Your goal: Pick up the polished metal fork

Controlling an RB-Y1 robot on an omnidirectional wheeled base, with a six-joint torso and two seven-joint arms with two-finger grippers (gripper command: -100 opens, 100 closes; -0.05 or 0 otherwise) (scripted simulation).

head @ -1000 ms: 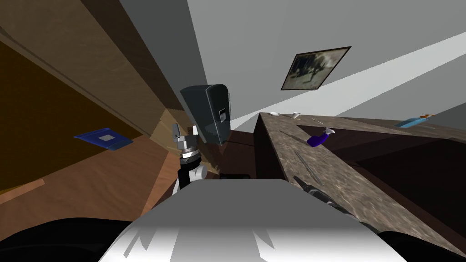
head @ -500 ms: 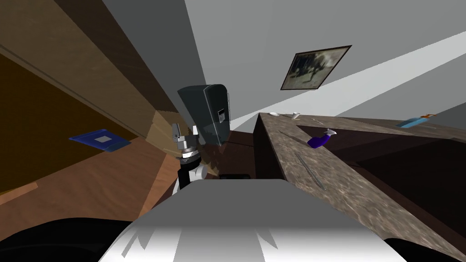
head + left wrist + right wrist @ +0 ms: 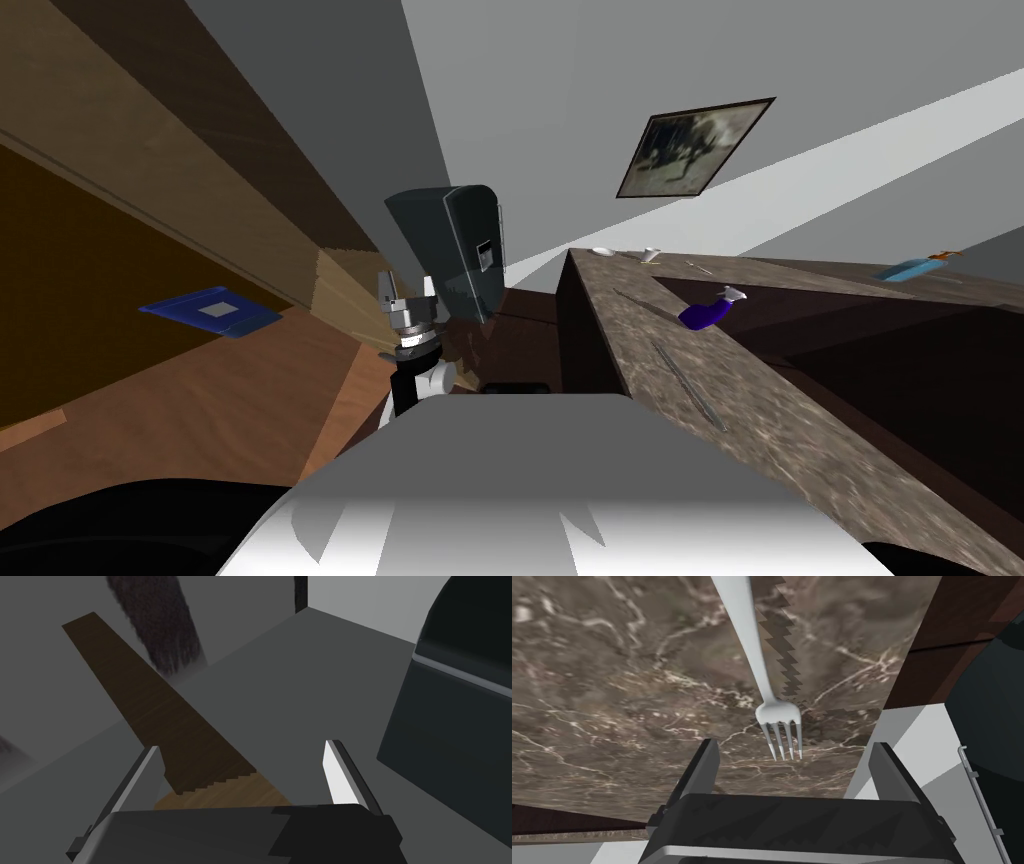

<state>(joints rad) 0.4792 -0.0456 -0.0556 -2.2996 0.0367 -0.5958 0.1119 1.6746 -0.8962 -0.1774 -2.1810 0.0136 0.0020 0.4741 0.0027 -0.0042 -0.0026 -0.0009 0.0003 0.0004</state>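
Observation:
The fork [image 3: 757,651] is plain light grey metal and lies flat on the brown marbled counter [image 3: 602,686]. Its tines point at my right gripper [image 3: 795,746], which hovers over that end, open, with the tines just ahead of the gap between the two fingers and touching neither. In the head view the fork [image 3: 688,383] is a long thin sliver around the middle of the visible counter. My left gripper [image 3: 406,287] is raised left of the counter, in front of a dark fridge [image 3: 455,250]. In its own wrist view the left gripper [image 3: 242,746] is open and empty.
A purple spray bottle [image 3: 705,312] stands on the counter beyond the fork, by a dark recess. A small cup [image 3: 650,254] and a dish [image 3: 601,251] stand at the far end, and a blue bottle [image 3: 910,268] at far right. The counter edge [image 3: 912,651] runs close beside the fork.
My right forearm, seen at the counter's near edge a second ago, has left the head view. The whole head picture has shifted slightly; the left arm holds its pose.

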